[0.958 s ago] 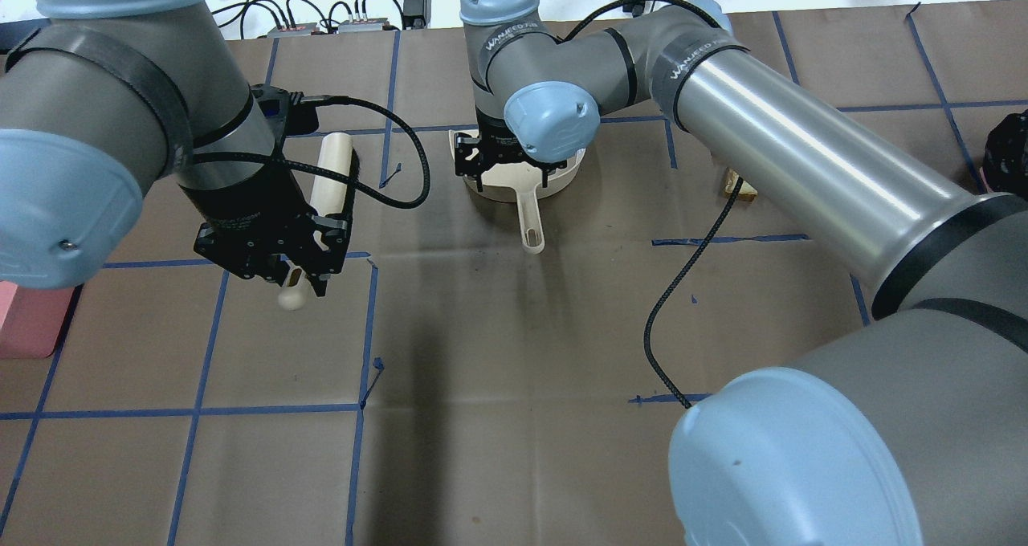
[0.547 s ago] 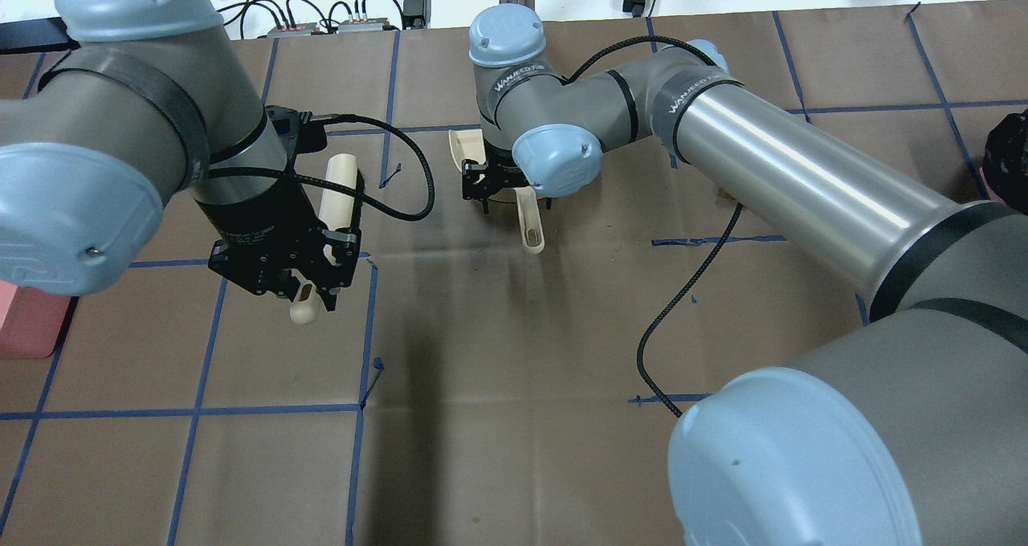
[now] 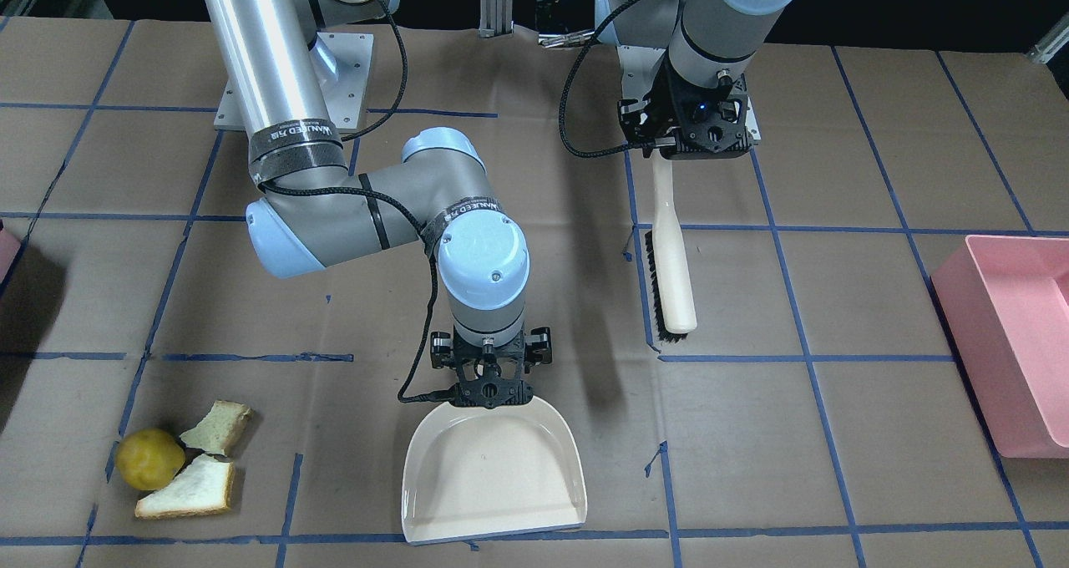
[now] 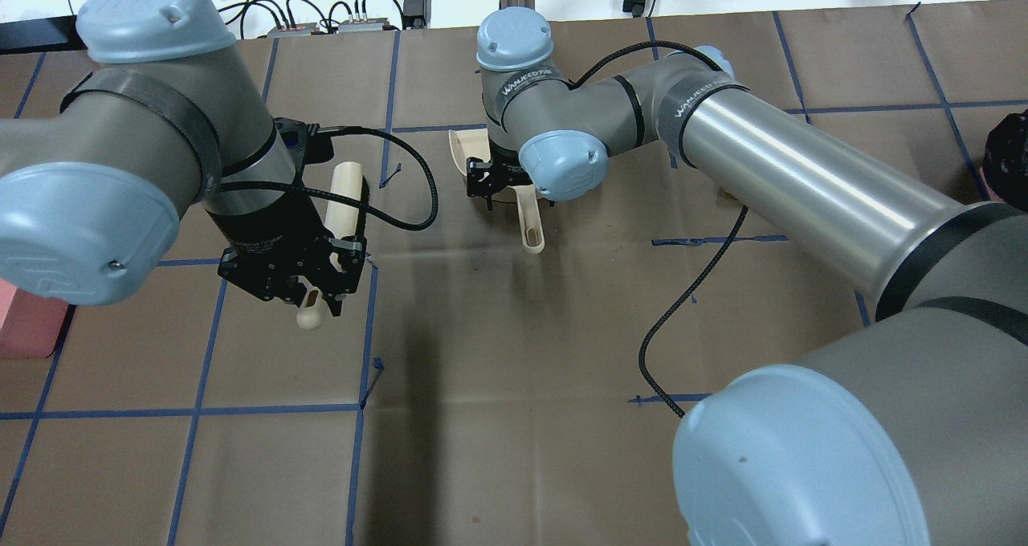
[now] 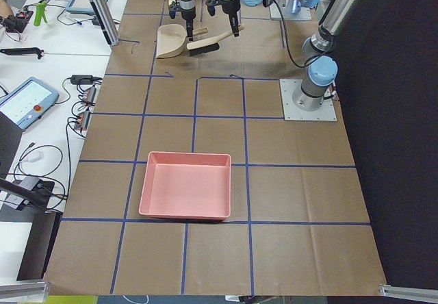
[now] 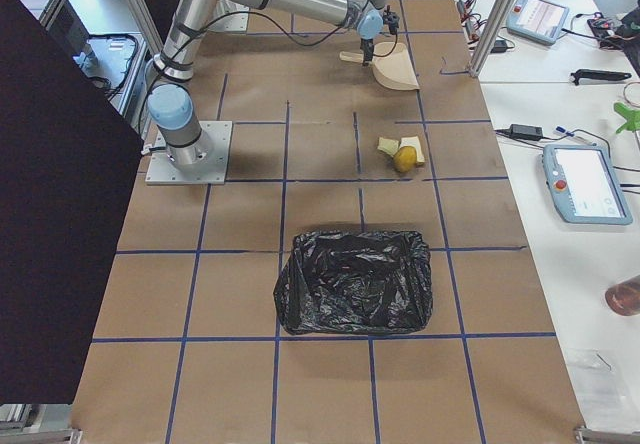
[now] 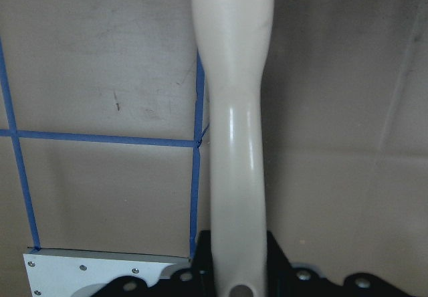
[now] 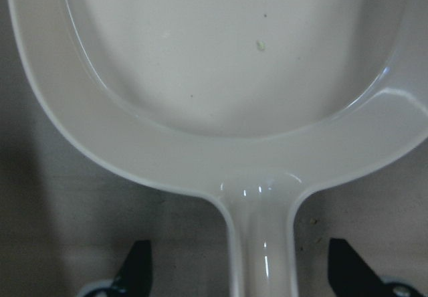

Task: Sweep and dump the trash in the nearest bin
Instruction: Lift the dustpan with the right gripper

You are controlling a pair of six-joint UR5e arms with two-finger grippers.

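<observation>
The trash lies together at the table's far right: a yellow lemon [image 3: 150, 459] and two torn bread pieces [image 3: 219, 426] [image 3: 190, 489], also in the exterior right view [image 6: 405, 157]. My left gripper [image 3: 689, 138] is shut on the handle of a cream brush [image 3: 672, 259], whose handle fills the left wrist view [image 7: 234, 143]. My right gripper [image 3: 488, 384] is open, its fingers [image 8: 137, 267] apart on either side of the handle of the cream dustpan [image 3: 493, 476]. The dustpan lies flat and holds no trash [image 8: 221, 56].
A pink bin [image 3: 1015, 342] stands at the table's left end, also in the exterior left view [image 5: 186, 186]. A bin lined with a black bag [image 6: 355, 282] stands at the right end, nearer the trash. Blue tape lines grid the brown table [image 4: 514, 353].
My left gripper has lowered the brush a little. My right wrist has come down a little over the dustpan and still hides most of its pan from overhead.
</observation>
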